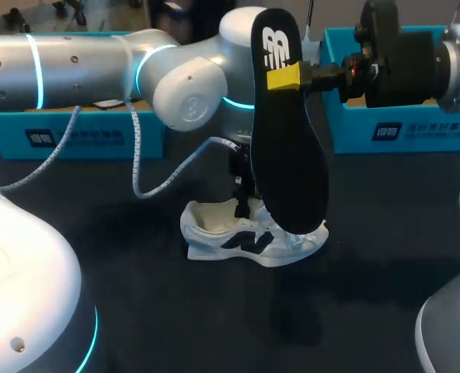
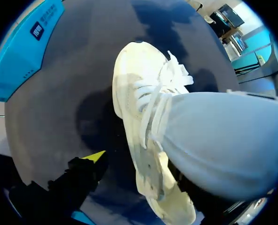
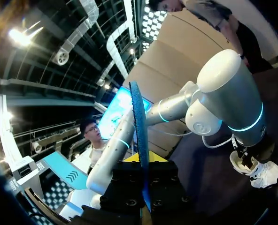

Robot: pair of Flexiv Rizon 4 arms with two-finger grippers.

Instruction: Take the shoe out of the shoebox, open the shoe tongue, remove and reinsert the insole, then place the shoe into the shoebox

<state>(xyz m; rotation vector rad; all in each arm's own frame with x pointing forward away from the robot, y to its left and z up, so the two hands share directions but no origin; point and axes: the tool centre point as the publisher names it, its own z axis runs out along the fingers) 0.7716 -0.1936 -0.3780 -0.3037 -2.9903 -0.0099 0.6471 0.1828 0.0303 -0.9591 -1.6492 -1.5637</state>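
The white shoe [image 1: 249,237] stands on its sole in the middle of the dark table. My left gripper [image 1: 242,196] hangs just over its collar, fingers spread. In the left wrist view, one yellow fingertip [image 2: 96,156] stands off the side of the shoe [image 2: 143,108] without touching it. A pale blurred shape hides the other finger. My right gripper [image 1: 286,77] is shut on the black insole [image 1: 288,148], which hangs upright above and in front of the shoe. The right wrist view shows the insole [image 3: 138,122] edge-on between the yellow tips of that gripper [image 3: 142,157].
A blue shoebox [image 1: 74,136] stands at the back left and another blue box [image 1: 401,128] at the back right. A grey cable [image 1: 148,183] loops down from my left arm toward the shoe. My arms' white bases fill the near corners.
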